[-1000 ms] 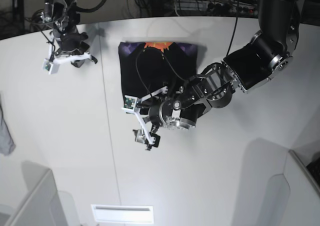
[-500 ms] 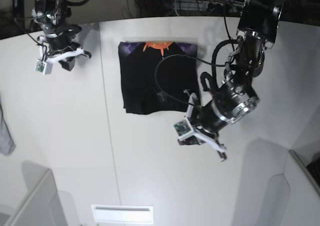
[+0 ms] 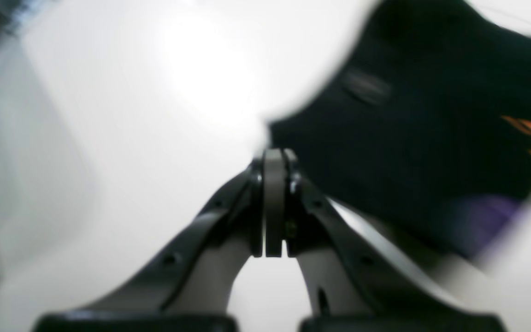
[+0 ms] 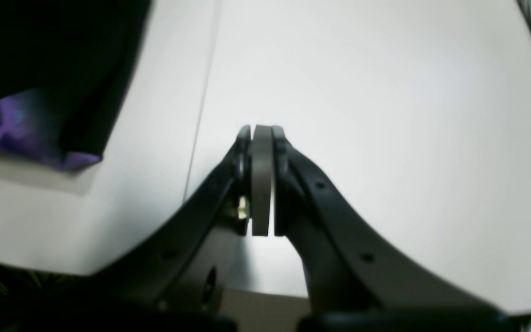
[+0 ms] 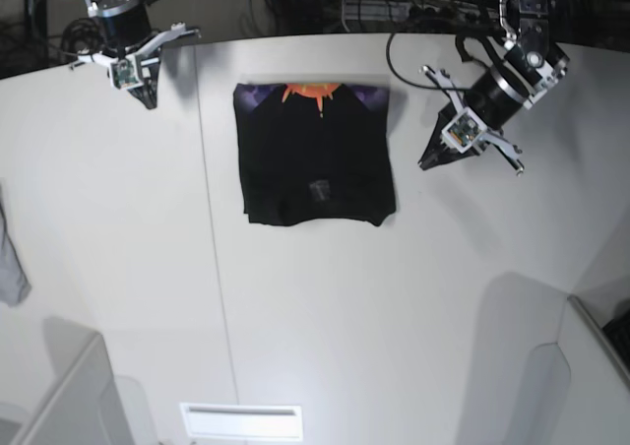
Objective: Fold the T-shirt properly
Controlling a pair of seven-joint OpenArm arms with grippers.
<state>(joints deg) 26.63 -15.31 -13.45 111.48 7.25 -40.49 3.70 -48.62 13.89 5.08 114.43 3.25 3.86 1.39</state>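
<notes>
T-shirt (image 5: 315, 155) first: it lies as a compact black rectangle in the upper middle of the base view, flat on the white table (image 5: 325, 327), with the orange and purple print showing along its top edge. From where I stand the fold looks about finished, edges fairly square, though the lower hem bows a little and the bottom right corner sticks out slightly.

Next in size, the two arms, both off the cloth. The left gripper (image 5: 430, 159) hangs at the upper right of the base view, just beside the shirt's right edge but not touching it; its own camera shows the jaws pressed together with nothing between them. The right gripper (image 5: 146, 96) sits at the upper left, well apart from the shirt, jaws likewise closed on nothing.

Smallest, a grey scrap of cloth (image 5: 12, 263) hangs at the far left edge.

What could go wrong, I'd say: the left gripper is near enough that a low sweep over the shirt could snag the right edge and drag the fold open. Its wrist view is blurred, so clearance is hard to judge.
</notes>
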